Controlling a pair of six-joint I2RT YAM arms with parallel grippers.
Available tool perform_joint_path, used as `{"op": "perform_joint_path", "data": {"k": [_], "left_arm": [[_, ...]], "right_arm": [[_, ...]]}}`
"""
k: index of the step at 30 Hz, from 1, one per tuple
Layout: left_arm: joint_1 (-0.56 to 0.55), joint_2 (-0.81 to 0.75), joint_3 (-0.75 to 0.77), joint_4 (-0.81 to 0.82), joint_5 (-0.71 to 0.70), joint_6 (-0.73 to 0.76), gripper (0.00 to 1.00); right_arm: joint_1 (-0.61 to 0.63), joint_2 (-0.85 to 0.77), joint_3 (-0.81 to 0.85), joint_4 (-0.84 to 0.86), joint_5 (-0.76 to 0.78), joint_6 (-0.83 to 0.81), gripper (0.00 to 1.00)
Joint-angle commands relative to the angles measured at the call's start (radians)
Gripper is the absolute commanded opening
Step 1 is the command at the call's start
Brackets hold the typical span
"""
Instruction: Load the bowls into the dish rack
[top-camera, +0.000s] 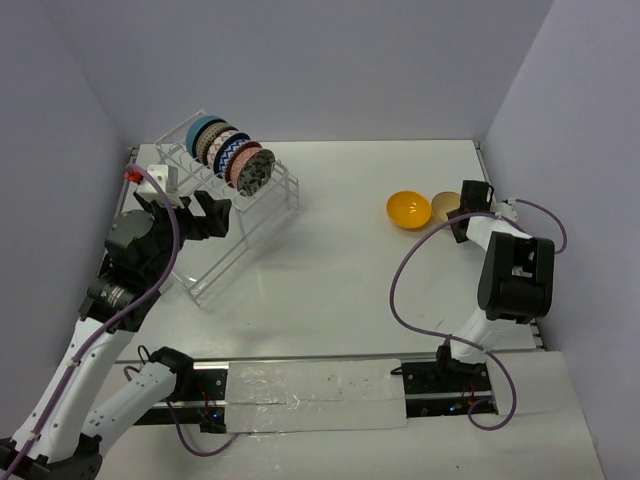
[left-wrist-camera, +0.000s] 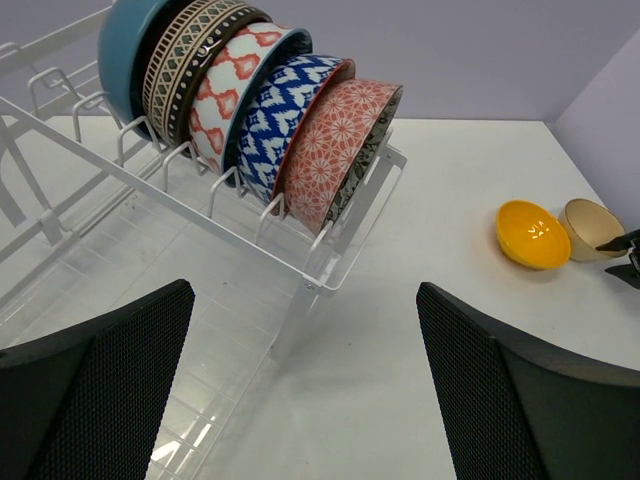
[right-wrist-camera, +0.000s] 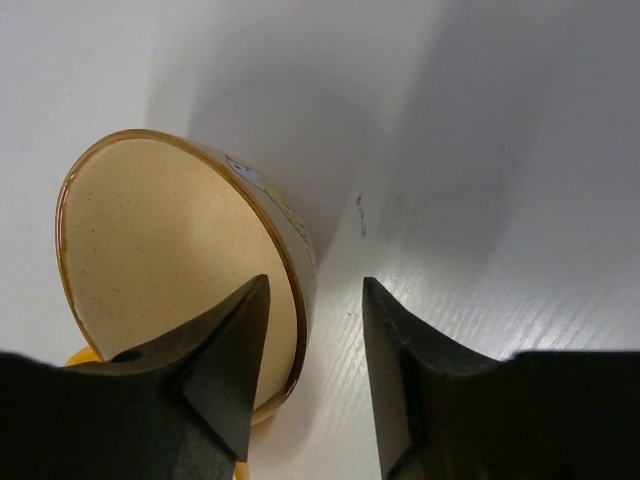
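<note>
Several bowls (top-camera: 235, 158) stand on edge in the top tier of the white wire dish rack (top-camera: 215, 262), from a teal bowl (left-wrist-camera: 125, 50) at the back to a salmon patterned bowl (left-wrist-camera: 335, 150) in front. An orange-yellow bowl (top-camera: 409, 210) and a tan bowl (top-camera: 443, 207) sit on the table at the right. My right gripper (right-wrist-camera: 315, 282) straddles the rim of the tan bowl (right-wrist-camera: 150, 250): one finger is inside, the other outside with a gap to the wall. My left gripper (left-wrist-camera: 305, 290) hangs open in front of the rack (left-wrist-camera: 150, 190), holding nothing.
The rack's clear lower tray (top-camera: 225, 270) reaches toward the table's front left. The orange-yellow bowl (left-wrist-camera: 533, 234) touches the tan bowl (left-wrist-camera: 592, 228) on its left. The side walls stand close to both arms. A purple cable (top-camera: 400, 290) loops from the right arm.
</note>
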Motion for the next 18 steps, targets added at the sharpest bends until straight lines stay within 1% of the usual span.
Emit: {"op": "perform_joint_path", "data": {"k": [1,2,3,4,6,7,8,9,11,12,14,15,17,18], "left_arm": [[-0.004,0.010,0.003,0.038,0.043,-0.022,0.99],[-0.004,0.022,0.011,0.034,0.052,-0.027,0.99],[-0.004,0.028,0.016,0.029,0.058,-0.028,0.99],[-0.004,0.034,0.020,0.020,0.063,-0.033,0.99],[-0.004,0.054,0.033,0.012,0.075,-0.039,0.99],[-0.004,0.057,0.034,0.009,0.078,-0.048,0.99],[-0.004,0.062,0.039,0.011,0.092,-0.053,0.99],[-0.004,0.065,0.040,0.012,0.099,-0.065,0.99],[-0.004,0.068,0.046,0.018,0.125,-0.081,0.99],[-0.004,0.070,0.048,0.021,0.130,-0.096,0.99],[-0.004,0.076,0.057,0.031,0.153,-0.113,0.99],[-0.007,0.083,0.065,0.032,0.175,-0.130,0.99],[-0.011,0.094,0.074,0.038,0.199,-0.150,0.99],[-0.016,0.100,0.079,0.041,0.219,-0.169,0.99]], "right_arm": [[-0.010,0.007,0.035,0.042,0.011,0.020,0.48],[-0.010,0.004,0.031,0.042,0.014,0.022,0.43],[-0.010,0.001,0.028,0.046,0.016,0.022,0.40],[-0.010,-0.003,0.026,0.048,0.017,0.020,0.34],[-0.010,-0.011,0.019,0.043,0.022,0.016,0.27],[-0.010,-0.023,0.014,0.043,0.023,0.013,0.21],[-0.010,-0.032,0.003,0.045,0.026,0.008,0.18],[-0.010,-0.052,-0.004,0.048,0.026,0.006,0.12],[-0.008,-0.083,-0.027,0.045,0.032,-0.003,0.06],[-0.008,-0.121,-0.037,0.045,0.039,-0.007,0.00],[-0.005,-0.169,-0.070,0.045,0.045,-0.018,0.00],[-0.001,-0.222,-0.080,0.043,0.052,-0.024,0.00],[0.022,-0.279,-0.107,0.035,0.062,-0.056,0.00],[0.035,-0.339,-0.115,0.035,0.065,-0.070,0.00]]}}
